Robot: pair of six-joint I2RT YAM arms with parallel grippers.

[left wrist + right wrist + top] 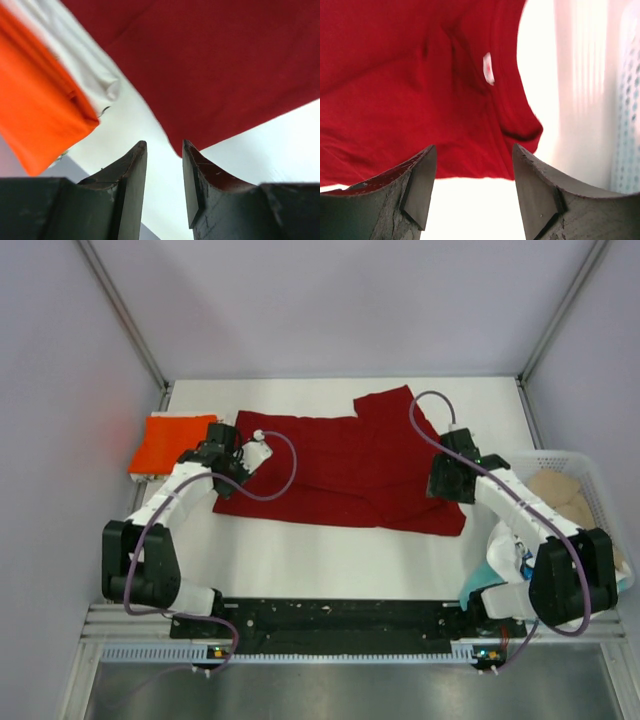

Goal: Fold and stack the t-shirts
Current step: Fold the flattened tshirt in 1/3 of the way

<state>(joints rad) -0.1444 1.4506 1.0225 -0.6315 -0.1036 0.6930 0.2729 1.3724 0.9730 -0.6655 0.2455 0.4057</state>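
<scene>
Left fingers (136,167), a narrow gap, and right fingers (422,175), spread wide, hang empty over the near edge of the dark red shirt (340,465), likely to pinch it for folding.

White shells are seen on the left arm (168,502) and right arm (518,504), black housings at the joints; a purple cable (294,462) is carried by each; gripper fingers (131,172) are dark, scuffed.

large spread cloth t-shirt (340,470): plain dark red. folded cloth t-shirt (172,443): bright orange-red. plastic lattice basket (570,456): white, with beige crumpled cloth (558,490).
</scene>
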